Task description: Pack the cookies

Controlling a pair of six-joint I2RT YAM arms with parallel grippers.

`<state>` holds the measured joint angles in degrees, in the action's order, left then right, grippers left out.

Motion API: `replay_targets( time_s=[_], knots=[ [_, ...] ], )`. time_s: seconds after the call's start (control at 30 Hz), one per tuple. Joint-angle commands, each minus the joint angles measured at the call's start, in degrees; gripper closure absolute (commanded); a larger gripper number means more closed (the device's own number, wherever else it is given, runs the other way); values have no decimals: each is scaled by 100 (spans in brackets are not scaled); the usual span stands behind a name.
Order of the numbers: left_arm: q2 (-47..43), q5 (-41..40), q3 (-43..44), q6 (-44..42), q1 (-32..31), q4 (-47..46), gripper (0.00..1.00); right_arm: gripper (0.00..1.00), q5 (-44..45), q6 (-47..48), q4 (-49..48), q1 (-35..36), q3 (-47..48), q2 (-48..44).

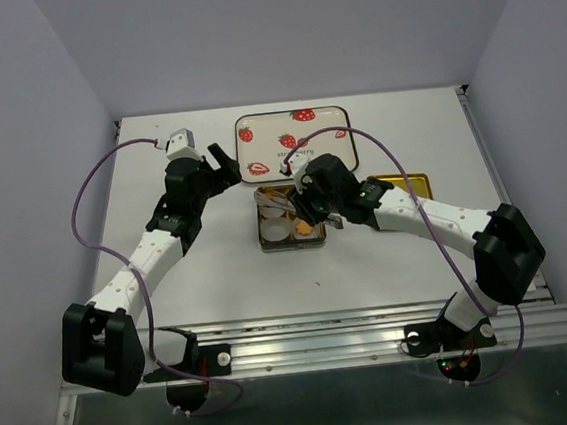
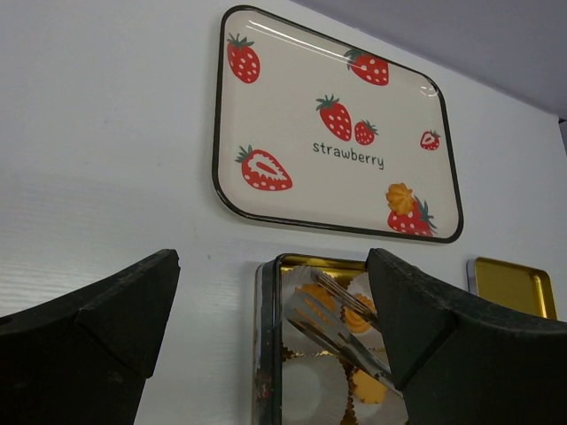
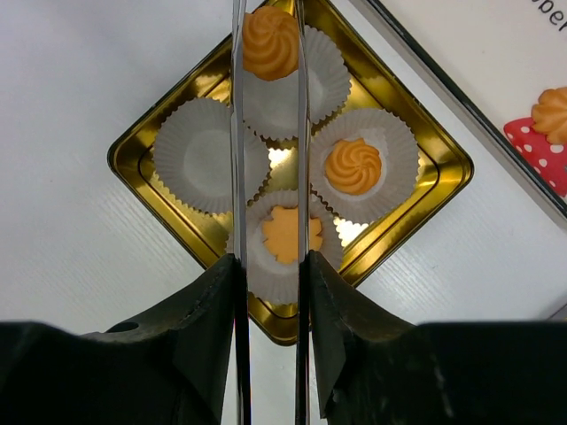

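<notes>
Lowering the cookie [image 3: 270, 42] that appears pinched at the tips of the tongs [image 3: 237, 177] into the far paper cup [image 3: 326, 80] is judged to be the step in hand. The right gripper [image 3: 270, 292] is clamped on the tongs, whose blades are squeezed narrow around that cookie. The left gripper [image 2: 275, 292] is spread wide, holds nothing, and hangs near the strawberry tray [image 2: 292, 97]. Two more cookies are seated in cups of the gold tin [image 3: 133, 150] — a swirl [image 3: 353, 166] and a flat flower [image 3: 285, 239] — while the fourth cup [image 3: 208, 155] is bare and a last cookie [image 3: 554, 113] lies on the tray. The held cookie should be centred over its cup and brought low before the squeeze is eased, so that it is not dropped on the pleated rim. The tongs are then best lifted straight up, lest the light paper be dragged along.
</notes>
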<state>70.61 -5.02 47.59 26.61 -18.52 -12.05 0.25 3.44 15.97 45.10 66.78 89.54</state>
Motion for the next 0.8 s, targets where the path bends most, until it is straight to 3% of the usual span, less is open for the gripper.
replay_targets(
  time_s=[0.0, 0.77],
  knots=[
    [-223, -52, -4, 99, -11, -104, 1, 62, 220, 51, -322, 69, -78, -279],
    [-197, -140, 4, 37, -11, -78, 1, 61, 423, -98, -217, 69, -157, -86]
  ],
)
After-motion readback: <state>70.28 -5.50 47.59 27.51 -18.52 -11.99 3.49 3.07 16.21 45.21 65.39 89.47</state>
